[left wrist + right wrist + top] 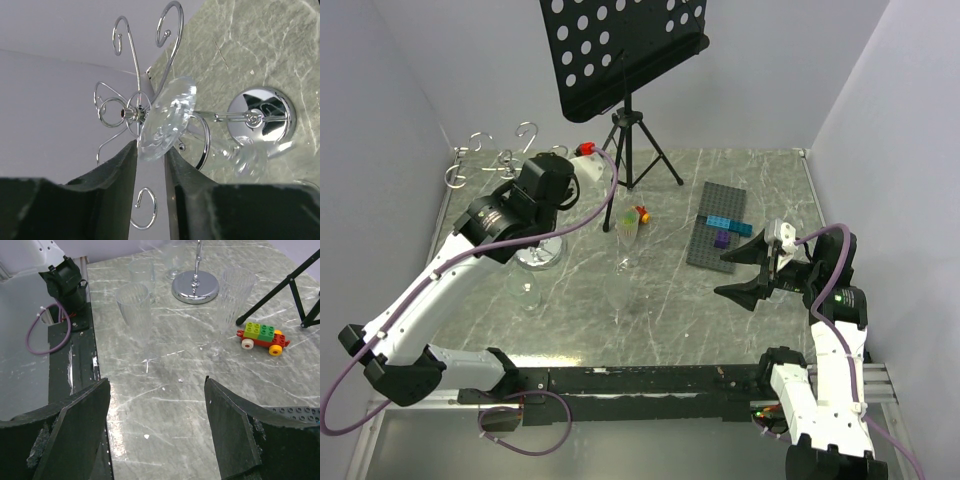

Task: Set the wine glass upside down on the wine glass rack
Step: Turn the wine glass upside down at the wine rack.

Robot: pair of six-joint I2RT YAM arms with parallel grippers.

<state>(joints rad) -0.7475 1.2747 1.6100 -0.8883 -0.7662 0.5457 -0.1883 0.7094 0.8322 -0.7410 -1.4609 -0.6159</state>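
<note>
Left claw (151, 148) parted narrowly at wine glass (167, 117) foot | glass apparently hung inverted on wine glass rack (135, 114) | right claw (156, 381) open, empty | remaining: full release, retract

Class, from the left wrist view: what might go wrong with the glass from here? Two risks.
The inverted wine glass sits among the hooks of the wine glass rack, its foot's edge between the left fingers; if unseated, it may drop. Pulling back, the fingers may snag a hook and tip the rack.
</note>
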